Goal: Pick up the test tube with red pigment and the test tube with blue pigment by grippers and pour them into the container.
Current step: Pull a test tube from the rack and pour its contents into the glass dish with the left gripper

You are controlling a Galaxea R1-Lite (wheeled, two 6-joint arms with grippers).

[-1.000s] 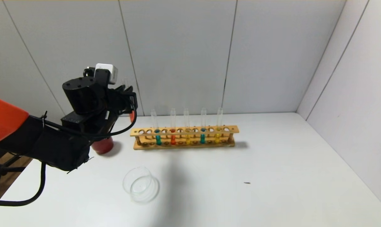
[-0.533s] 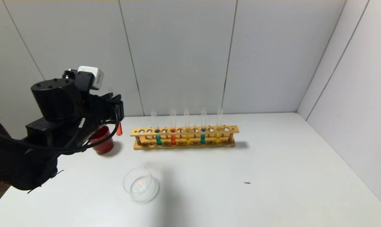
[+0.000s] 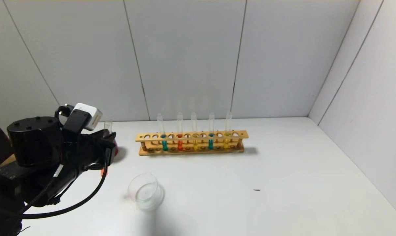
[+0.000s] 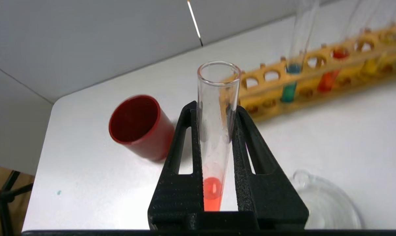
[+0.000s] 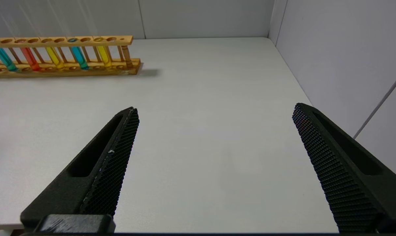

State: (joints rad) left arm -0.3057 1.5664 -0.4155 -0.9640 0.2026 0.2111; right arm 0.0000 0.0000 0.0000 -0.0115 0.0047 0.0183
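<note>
My left gripper [image 3: 107, 149] is shut on the test tube with red pigment [image 3: 108, 127], holding it upright well above the table, to the left of the container [image 3: 146, 192]. In the left wrist view the tube [image 4: 218, 82] stands between the jaws of the left gripper [image 4: 216, 107], with orange-red liquid at its bottom. The clear glass container [image 4: 325, 203] lies beside the gripper. Two test tubes with blue pigment [image 3: 164, 143] [image 3: 211, 143] stand in the wooden rack [image 3: 191, 135]. My right gripper [image 5: 216, 113] is open and empty over the table's right part, out of the head view.
The rack also holds a second red tube [image 3: 179, 143] and yellow tubes [image 3: 195, 143]. An opaque dark red cup [image 4: 138, 126] stands behind the left gripper, mostly hidden in the head view. Walls close the back and right sides.
My left gripper has moved down, left and toward me with the red tube, from beside the rack's left end to well above the table beside the glass container.
</note>
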